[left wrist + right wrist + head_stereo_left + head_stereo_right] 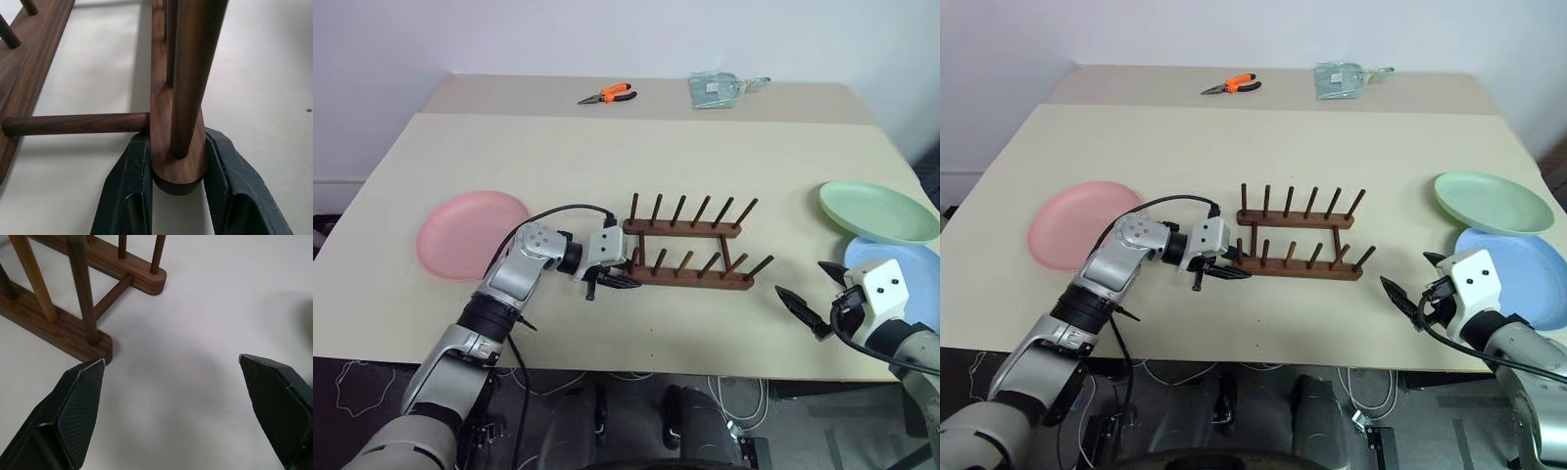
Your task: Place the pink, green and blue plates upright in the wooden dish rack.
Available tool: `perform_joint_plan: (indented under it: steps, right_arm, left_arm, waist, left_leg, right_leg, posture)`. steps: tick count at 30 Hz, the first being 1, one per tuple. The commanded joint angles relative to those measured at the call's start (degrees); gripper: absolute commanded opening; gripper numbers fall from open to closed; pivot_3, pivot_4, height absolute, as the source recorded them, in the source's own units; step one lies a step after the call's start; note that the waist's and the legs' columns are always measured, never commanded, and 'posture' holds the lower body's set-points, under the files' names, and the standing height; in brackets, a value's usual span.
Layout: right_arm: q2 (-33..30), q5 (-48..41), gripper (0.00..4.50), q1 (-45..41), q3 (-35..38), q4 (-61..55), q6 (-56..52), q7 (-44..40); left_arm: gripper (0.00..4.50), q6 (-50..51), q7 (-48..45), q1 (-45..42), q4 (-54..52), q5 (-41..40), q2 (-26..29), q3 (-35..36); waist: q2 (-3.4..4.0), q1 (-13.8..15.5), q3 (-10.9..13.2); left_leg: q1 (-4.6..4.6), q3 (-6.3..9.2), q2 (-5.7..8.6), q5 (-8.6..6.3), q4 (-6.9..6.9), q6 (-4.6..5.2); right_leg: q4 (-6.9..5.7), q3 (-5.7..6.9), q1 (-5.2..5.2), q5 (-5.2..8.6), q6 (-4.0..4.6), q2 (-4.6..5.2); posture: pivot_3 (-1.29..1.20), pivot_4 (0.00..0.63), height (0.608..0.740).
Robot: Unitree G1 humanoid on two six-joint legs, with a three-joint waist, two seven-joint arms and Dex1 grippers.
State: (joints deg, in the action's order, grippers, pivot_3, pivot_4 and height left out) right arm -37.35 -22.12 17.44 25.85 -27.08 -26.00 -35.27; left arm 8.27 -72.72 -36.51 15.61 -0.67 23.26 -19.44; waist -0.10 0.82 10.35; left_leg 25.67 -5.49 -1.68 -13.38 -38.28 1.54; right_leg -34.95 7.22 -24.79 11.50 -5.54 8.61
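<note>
The left gripper [178, 196] is clamping the near rail end of the empty rack [690, 250] at mid-table, while the right gripper [176, 416] is hanging wide open, holding nothing.

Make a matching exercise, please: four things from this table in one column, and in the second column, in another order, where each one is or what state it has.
Things
1. pink plate
2. green plate
3. wooden dish rack
4. orange pliers

Places or states
A. far edge of the table, at the back
B. lying flat, on the robot's left
C. one end of its near rail held by the left gripper
D. lying flat on the robot's right, beside the blue plate

Pairs: 1-B, 2-D, 3-C, 4-A
</note>
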Motion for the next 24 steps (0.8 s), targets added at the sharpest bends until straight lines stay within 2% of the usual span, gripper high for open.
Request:
perform_joint_plan:
  steps: [1,6,8,9,10,11,14,16,17,18,24]
  right_arm:
    - [-0.02,0.11,4.50,0.12,0.54,-1.52,0.21,0.45]
    - [-0.34,0.19,4.50,-0.16,-0.69,-2.26,-0.73,0.44]
    - [-0.95,0.53,4.50,0.47,-1.28,-2.62,-0.64,-0.49]
    - [-1.20,0.74,3.93,0.83,-1.53,-2.79,-0.48,-0.95]
    - [-1.22,0.50,3.67,1.04,-1.66,-2.95,-0.70,-1.27]
    - [-1.19,0.18,3.21,1.25,-1.90,-3.25,-0.93,-1.57]
    - [-1.12,0.42,1.63,1.78,-3.97,-3.88,-0.85,-2.43]
    - [-1.02,1.35,0.64,1.90,-5.91,-3.13,-0.36,-2.80]
    - [-1.04,1.95,0.06,1.96,-6.99,-2.67,-0.03,-2.97]
    - [-0.99,2.78,0.00,1.73,-8.53,-1.96,0.11,-2.94]
    - [0.07,7.27,0.00,-1.77,-15.76,2.33,0.52,-1.20]
  left_arm:
    - [1.84,2.72,1.50,0.56,-2.74,-1.72,-0.96,0.47]
    - [4.19,3.99,4.52,2.10,-3.21,-1.09,0.67,1.85]
    - [4.19,6.60,5.01,3.18,-5.26,-2.29,2.76,3.58]
    - [4.25,7.85,5.13,3.76,-6.41,-2.90,3.82,4.24]
    - [4.25,9.26,5.14,4.41,-7.71,-3.56,4.87,4.81]
    - [4.25,11.14,4.53,5.65,-9.92,-4.66,6.40,5.50]
    - [3.35,15.67,3.30,10.94,-17.60,-7.67,10.78,7.17]
    - [2.45,17.92,4.42,13.09,-21.24,-8.90,10.59,6.46]
    - [1.84,18.93,5.15,13.95,-22.84,-9.30,10.14,5.92]
    - [1.39,20.61,6.83,14.61,-24.33,-9.44,8.70,5.06]
    - [1.39,22.57,18.18,14.50,-23.26,-4.35,-0.04,-0.50]
  waist:
    - [0.00,-0.03,0.00]
    - [0.00,-0.09,0.00]
    - [0.00,-0.21,0.00]
    - [0.01,-0.27,0.00]
    - [0.01,-0.27,-0.01]
    - [0.01,-0.30,0.00]
    - [0.05,-0.28,-0.01]
    - [0.05,-0.05,-0.01]
    - [0.05,0.14,-0.01]
    - [0.05,0.29,-0.01]
    - [0.05,0.12,-0.04]
  left_leg:
    - [0.00,0.00,0.00,0.01,0.00,0.01]
    - [-0.01,0.01,-0.02,0.06,0.04,0.11]
    - [-0.02,0.00,-0.03,0.06,0.04,0.11]
    - [-0.03,0.00,-0.03,0.06,0.04,0.11]
    - [-0.06,0.00,-0.04,0.06,0.04,0.10]
    - [-0.09,0.00,-0.06,0.06,0.05,0.10]
    - [-0.09,-0.02,-0.07,-0.01,0.07,-0.01]
    - [-0.09,-0.02,-0.06,-0.03,0.07,-0.06]
    - [-0.08,-0.01,-0.04,-0.04,0.07,-0.07]
    - [-0.12,0.01,-0.04,-0.05,0.06,-0.08]
    - [-0.10,0.02,-0.05,-0.10,0.08,-0.01]
  right_leg:
    - [0.00,0.00,0.00,0.00,0.00,0.00]
    - [-0.01,0.00,-0.04,0.00,0.00,-0.04]
    - [-0.01,0.00,-0.04,0.00,0.00,-0.04]
    - [-0.02,-0.01,-0.04,0.00,0.00,-0.04]
    - [-0.03,-0.01,-0.04,0.00,0.00,-0.05]
    - [-0.05,-0.01,-0.03,0.00,0.01,-0.06]
    - [-0.05,-0.01,-0.06,0.01,0.01,-0.04]
    - [-0.02,-0.01,-0.06,0.01,0.02,-0.02]
    - [-0.01,-0.01,-0.06,0.01,0.02,0.00]
    - [0.06,0.00,-0.18,0.02,0.02,0.02]
    - [0.72,0.06,0.25,-0.14,-0.07,-0.03]
  posture:
    - [0.00,0.150,0.716]
    - [0.00,0.150,0.716]
    - [0.00,0.150,0.716]
    - [0.00,0.150,0.716]
    - [0.00,0.150,0.716]
    - [0.00,0.150,0.716]
    - [0.00,0.150,0.716]
    - [0.00,0.150,0.716]
    - [0.00,0.150,0.716]
    - [0.00,0.150,0.716]
    - [0.00,0.150,0.716]
